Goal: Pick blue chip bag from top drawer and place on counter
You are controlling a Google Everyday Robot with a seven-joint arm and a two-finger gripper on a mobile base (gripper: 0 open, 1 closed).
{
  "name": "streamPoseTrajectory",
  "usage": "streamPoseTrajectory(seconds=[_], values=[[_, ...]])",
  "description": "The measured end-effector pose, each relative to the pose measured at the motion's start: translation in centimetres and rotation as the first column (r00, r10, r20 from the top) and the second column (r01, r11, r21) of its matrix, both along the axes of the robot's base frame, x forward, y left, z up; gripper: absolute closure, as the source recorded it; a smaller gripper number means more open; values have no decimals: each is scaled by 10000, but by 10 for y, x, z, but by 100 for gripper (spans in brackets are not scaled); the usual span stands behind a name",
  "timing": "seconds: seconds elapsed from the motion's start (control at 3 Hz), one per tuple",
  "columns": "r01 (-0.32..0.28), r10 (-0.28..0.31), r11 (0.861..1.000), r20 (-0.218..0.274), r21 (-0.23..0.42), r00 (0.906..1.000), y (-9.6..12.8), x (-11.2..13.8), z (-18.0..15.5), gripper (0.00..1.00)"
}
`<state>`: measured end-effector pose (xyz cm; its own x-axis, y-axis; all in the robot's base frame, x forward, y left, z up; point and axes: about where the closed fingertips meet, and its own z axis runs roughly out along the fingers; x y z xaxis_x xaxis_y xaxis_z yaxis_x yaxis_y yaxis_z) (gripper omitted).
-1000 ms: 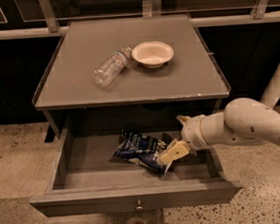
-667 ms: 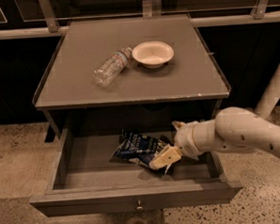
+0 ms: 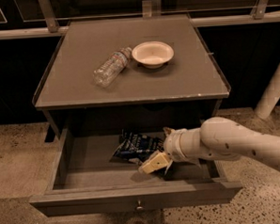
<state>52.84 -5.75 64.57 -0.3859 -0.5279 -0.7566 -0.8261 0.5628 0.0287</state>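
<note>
The top drawer [image 3: 135, 198] is pulled open below the counter [image 3: 176, 79]. The blue chip bag [image 3: 136, 146], dark blue and crumpled with white lettering, lies in the middle of the drawer floor. My gripper [image 3: 155, 161] reaches in from the right on a white arm, with its pale fingertips [image 3: 151, 164] low over the bag's right front end. The arm hides the drawer's right part.
A clear plastic water bottle [image 3: 112, 67] lies on its side on the counter, next to a white bowl [image 3: 152, 54]. A white post [image 3: 274, 90] stands at the right. A railing runs behind the cabinet. Speckled floor surrounds the drawer front.
My gripper has moved left and down inside the drawer, closer onto the bag's right end. The bag, bottle and bowl have not moved.
</note>
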Motion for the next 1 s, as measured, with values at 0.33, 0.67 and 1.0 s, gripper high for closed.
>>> streamPoseTrajectory(seconds=[0.33, 0.67, 1.0], values=[[-109, 107, 9997, -90, -221, 9999, 12, -2, -16, 0], [-163, 155, 9984, -154, -538, 9998, 17, -3, -31, 0], [-175, 167, 9984, -154, -545, 9997, 18, -3, -31, 19]])
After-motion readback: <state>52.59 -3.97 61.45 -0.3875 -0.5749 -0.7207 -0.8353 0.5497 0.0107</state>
